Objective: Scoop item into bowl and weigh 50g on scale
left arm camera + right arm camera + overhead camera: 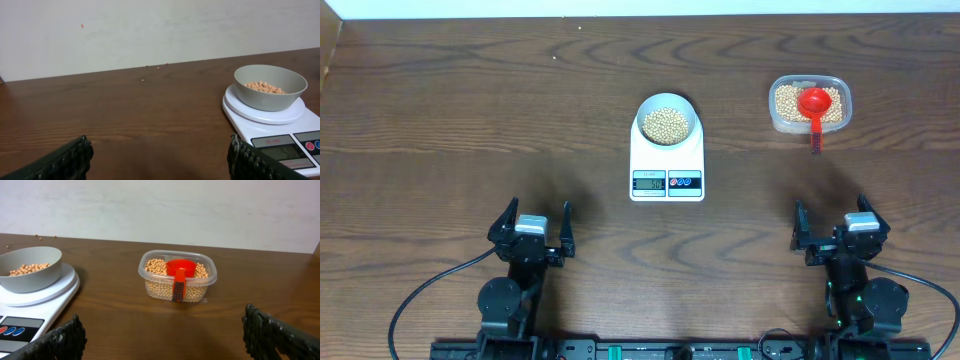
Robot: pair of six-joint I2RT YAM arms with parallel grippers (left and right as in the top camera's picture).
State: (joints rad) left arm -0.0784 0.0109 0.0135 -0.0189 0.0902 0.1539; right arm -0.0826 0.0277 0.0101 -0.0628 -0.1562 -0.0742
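Resting on flat white scale [667,163]: round bowl [642,115], beans [666,124] (smooth, tan); left tool [538,208], right tool [830,206] wide.

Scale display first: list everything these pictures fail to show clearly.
- The display of the scale: digits too small overhead, blurred in the left wrist view, off-frame in the right wrist view.
- The beans in the bowl: depth hidden by its side in both wrist views.
- The far specks, left wrist view: too small to identify.
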